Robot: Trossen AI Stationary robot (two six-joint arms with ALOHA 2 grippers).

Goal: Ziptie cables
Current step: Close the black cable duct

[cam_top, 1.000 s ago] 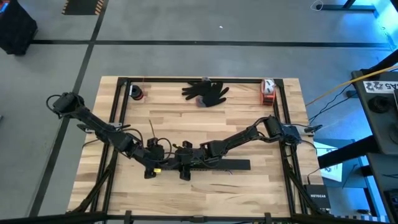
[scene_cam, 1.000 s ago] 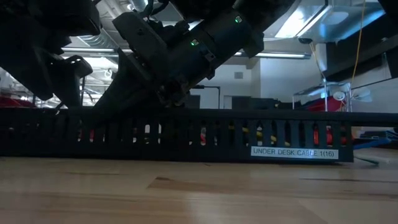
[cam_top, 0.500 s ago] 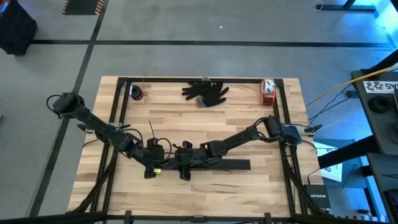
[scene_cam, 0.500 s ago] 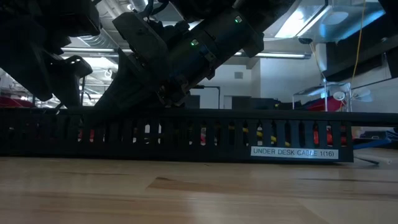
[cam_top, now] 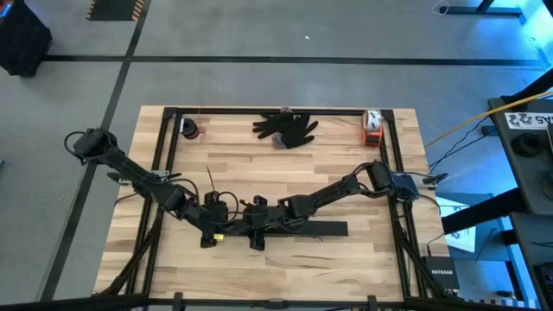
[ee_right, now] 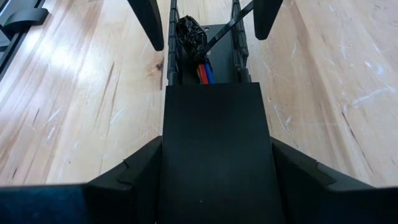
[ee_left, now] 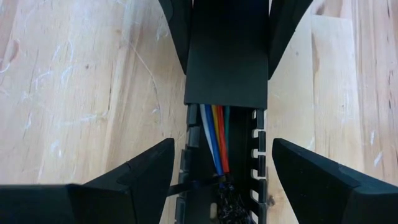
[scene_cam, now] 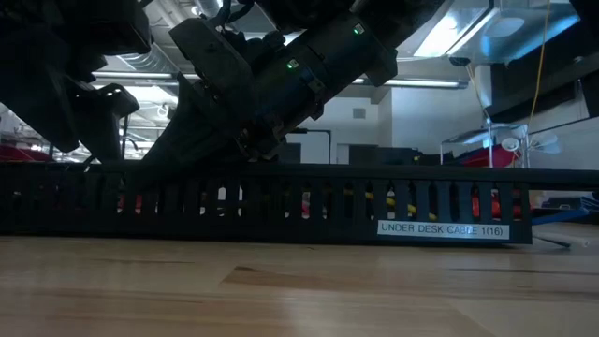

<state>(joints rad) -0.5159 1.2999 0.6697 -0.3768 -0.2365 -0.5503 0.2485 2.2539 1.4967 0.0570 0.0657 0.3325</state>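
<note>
The cables (ee_left: 214,140), white, blue, orange, red and green, lie inside the long black slotted channel (cam_top: 298,229) near the table's middle; their dark ends (ee_right: 189,31) bunch at its left end. A black cover (ee_left: 227,62) hides them farther right. A thin dark strip (ee_right: 227,28) slants across the channel by those ends. My left gripper (ee_left: 224,155) is open, a finger on either side of the channel's left end, apart from it. My right gripper (ee_right: 217,140) straddles the covered part just to the right. My right gripper holds the black channel at its covered stretch (ee_right: 217,124), a little right of the open left end. The cover sits between the two fingers (ee_right: 134,171), which meet its long sides and lie across the channel. They come slanting down from the table's right. The channel rests on the table.
A black glove (cam_top: 287,128), a small dark roll (cam_top: 189,129) and an orange-and-white object (cam_top: 371,126) lie along the far edge. A single thin dark strip (cam_top: 210,179) lies left of centre. Black frame rails (cam_top: 164,164) border the wooden top. In the low view the channel (scene_cam: 281,201) spans the picture.
</note>
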